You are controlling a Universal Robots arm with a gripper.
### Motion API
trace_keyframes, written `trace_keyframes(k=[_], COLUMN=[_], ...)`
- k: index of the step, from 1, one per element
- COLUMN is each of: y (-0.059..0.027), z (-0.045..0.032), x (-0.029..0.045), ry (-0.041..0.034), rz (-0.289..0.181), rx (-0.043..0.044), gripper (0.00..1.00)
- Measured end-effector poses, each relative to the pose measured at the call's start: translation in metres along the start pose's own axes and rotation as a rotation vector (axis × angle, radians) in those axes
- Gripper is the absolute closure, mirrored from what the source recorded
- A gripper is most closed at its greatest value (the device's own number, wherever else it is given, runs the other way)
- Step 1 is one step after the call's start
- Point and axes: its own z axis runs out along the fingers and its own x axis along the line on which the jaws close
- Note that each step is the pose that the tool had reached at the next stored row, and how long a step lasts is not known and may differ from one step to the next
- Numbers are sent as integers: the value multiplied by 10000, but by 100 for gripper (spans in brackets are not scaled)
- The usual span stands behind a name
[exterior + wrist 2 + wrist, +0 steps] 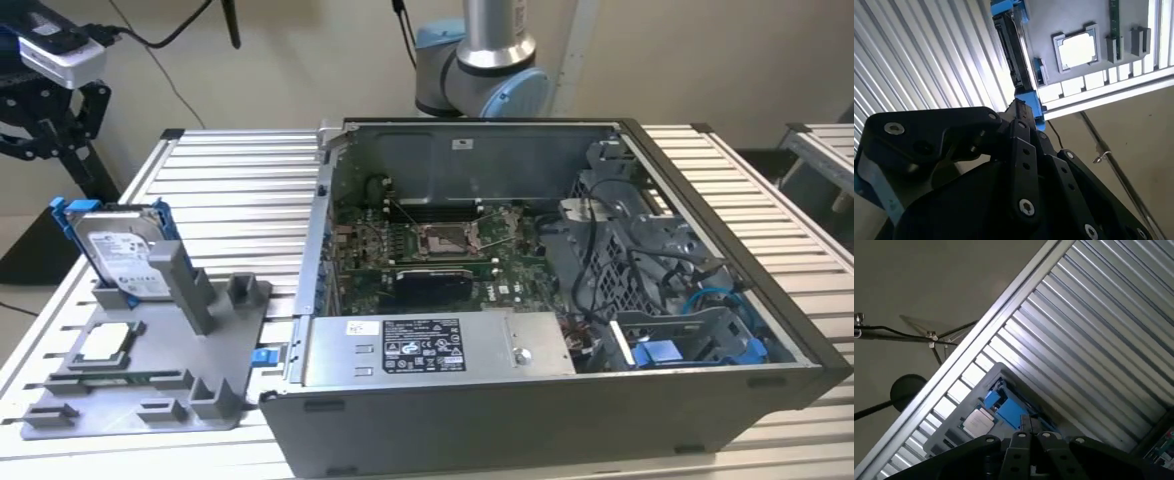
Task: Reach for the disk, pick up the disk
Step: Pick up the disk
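- Ribbed aluminium table (227,170) in the exterior view, its slats also in both wrist views; beige floor (929,280) past its edge.
- The gripper, with its wrist camera, is above the disk on the exterior view's left. The arm (487,60) rises behind the table's far edge.
- An open computer case (534,420) fills the table's middle and near edge. Inside are a motherboard (427,250), a power supply (427,345), loose cables, and a blue bracket (661,352).
- A grey holder (147,400) sits at the table's near corner on the exterior view's left. It carries the disk (127,255) at its far end and a square chip (110,342) in a recess nearer the table's near edge.
- The disk stands on edge in its slot, blue frame around it, label face toward the near edge. It looks wider than tall, so its long axis is roughly horizontal. The lower end is hidden by the holder.
- In the second wrist view the disk (1011,50) is edge-on and the gripper (1021,112) is just beside its blue end. Whether they touch is unclear.
- In the first wrist view the gripper (1031,432) hangs over the disk (1009,412).
- Gripper spread or pressed together: pressed together.
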Motion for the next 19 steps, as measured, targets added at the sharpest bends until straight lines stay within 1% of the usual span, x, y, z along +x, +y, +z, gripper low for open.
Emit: trace_keyframes(k=[5,10,11,19], y=[0,-1,-1,4], z=[-1,0,0,0], x=[-1,0,0,4], ry=[-11,-97,-103,-75], rz=[-826,-1688,-1850,-3221], rx=[1,70,72,20], gripper=[100,100,100,100])
